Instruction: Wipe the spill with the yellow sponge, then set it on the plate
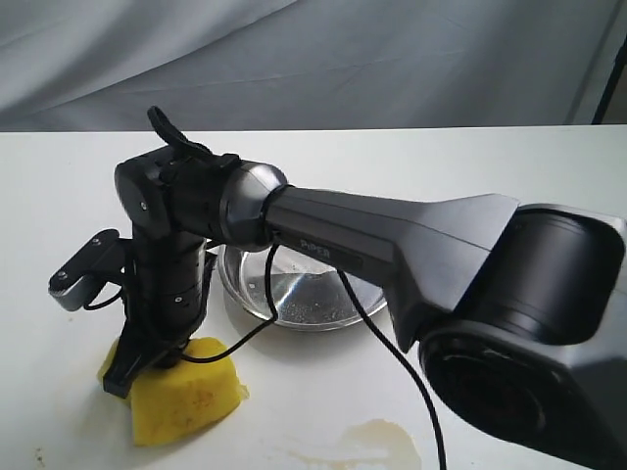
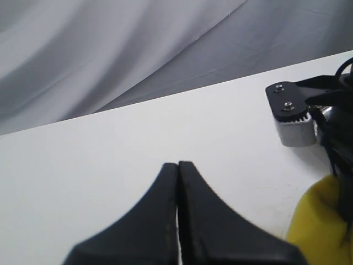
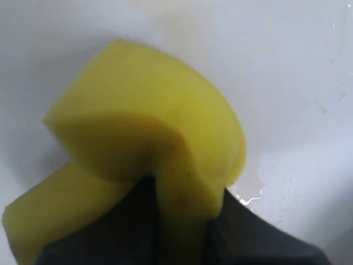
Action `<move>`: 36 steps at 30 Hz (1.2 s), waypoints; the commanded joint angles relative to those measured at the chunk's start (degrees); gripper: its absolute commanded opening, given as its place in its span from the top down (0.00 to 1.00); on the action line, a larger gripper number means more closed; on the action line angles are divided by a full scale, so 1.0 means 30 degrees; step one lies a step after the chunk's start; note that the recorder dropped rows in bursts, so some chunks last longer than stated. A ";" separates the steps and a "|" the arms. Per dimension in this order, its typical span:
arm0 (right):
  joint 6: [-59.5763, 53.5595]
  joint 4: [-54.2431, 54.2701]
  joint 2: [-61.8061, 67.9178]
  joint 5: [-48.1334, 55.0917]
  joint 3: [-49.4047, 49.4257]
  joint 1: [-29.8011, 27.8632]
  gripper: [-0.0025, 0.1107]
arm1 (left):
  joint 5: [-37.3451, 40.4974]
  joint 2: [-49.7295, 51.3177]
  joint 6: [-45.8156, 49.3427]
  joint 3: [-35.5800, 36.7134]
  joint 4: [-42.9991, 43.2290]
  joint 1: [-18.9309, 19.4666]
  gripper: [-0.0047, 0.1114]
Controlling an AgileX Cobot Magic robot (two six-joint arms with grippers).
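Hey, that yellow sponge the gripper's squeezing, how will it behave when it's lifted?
Probably soft and floppy: the sponge buckles into a fold where the right gripper pinches it. Likely light, though perhaps damp, given the wet table beside it. It probably won't slip or roll, and may spring back once released.

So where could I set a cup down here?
The bare table strip between the plate and the grey backdrop. Crowded in front: the right gripper pinches the yellow sponge, and a wet patch lies nearby.
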 commanded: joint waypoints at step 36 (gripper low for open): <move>0.1434 -0.6269 -1.0059 0.0788 1.7476 -0.0166 0.98 | -0.0201 -0.0094 -0.0109 -0.0141 -0.0021 -0.0103 0.96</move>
